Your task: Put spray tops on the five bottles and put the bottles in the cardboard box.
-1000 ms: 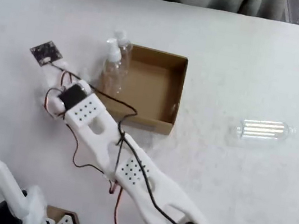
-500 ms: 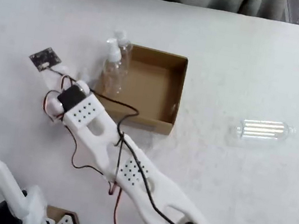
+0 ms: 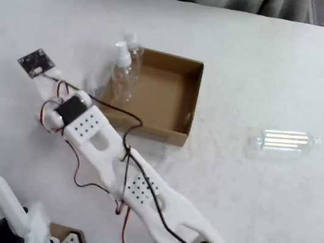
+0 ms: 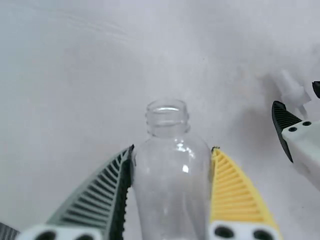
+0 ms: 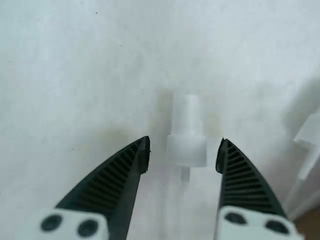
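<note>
- Right wrist view: we see the right pincer (image 5: 182, 147) spread wide, its jaws on either side of a spray top (image 5: 186, 136) that lies on the counter (image 5: 75, 60), clear of both.
- We see the left pincer (image 4: 173, 148) pinching an uncapped bottle (image 4: 170, 185) below its neck.
- Touching the cardboard box (image 3: 160, 132) stand two capped bottles (image 3: 123, 72); a lone bottle (image 3: 287, 141) lies well apart from the box.

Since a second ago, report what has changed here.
The right arm swung away from the cardboard box, leftward in the high view; its end effector stands open around a spray top. Box, two capped bottles at its edge and the lying bottle stayed.
</note>
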Available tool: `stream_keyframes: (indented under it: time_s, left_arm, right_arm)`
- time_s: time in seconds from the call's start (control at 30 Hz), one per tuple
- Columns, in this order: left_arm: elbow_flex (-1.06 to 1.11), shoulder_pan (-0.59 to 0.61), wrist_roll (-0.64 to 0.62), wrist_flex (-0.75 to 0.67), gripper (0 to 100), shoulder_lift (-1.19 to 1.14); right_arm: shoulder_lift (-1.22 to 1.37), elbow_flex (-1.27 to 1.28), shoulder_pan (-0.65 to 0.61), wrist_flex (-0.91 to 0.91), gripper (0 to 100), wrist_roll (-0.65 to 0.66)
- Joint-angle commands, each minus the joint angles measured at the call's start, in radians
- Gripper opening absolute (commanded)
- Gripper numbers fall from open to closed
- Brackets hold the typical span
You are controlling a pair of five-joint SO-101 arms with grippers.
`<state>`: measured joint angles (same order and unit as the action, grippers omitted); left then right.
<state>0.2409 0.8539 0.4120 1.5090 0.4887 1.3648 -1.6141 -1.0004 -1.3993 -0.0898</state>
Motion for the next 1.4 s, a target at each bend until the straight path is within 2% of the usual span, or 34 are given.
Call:
stream_keyframes:
  time_s: [0.0,0.43,0.5,0.6,0.67,0.83,1.0,1.17,1.37]
  left_arm:
    - [-0.017,0.008,0.018,0.008,4,0.042]
    - [-0.018,0.005,0.020,0.037,4,0.044]
    - [-0.018,0.005,0.020,0.037,4,0.044]
    - [-0.018,0.005,0.021,0.049,4,0.044]
    - [-0.018,0.004,0.021,0.060,4,0.044]
    - [-0.009,0.004,0.025,0.068,4,0.162]
    - [-0.018,-0.110,0.055,0.196,4,0.308]
    - [-0.017,-0.197,0.044,0.239,4,0.349]
    - [-0.012,-0.291,0.026,0.258,4,0.351]
  right_arm:
    - [0.010,-0.017,-0.002,0.067,19.8,0.011]
    - [0.031,-0.017,0.021,0.074,18.8,0.012]
    - [0.031,-0.017,0.021,0.061,13.5,0.012]
    - [0.033,-0.017,0.021,0.054,0.4,0.012]
    - [0.030,-0.017,0.024,0.033,3.3,0.012]
    - [0.018,-0.031,0.027,0.004,1.5,0.012]
    - [-0.127,-0.031,0.018,-0.145,1.5,0.060]
    - [-0.328,-0.026,0.018,-0.332,1.5,0.081]
    - [-0.593,0.072,0.056,-0.337,1.5,0.083]
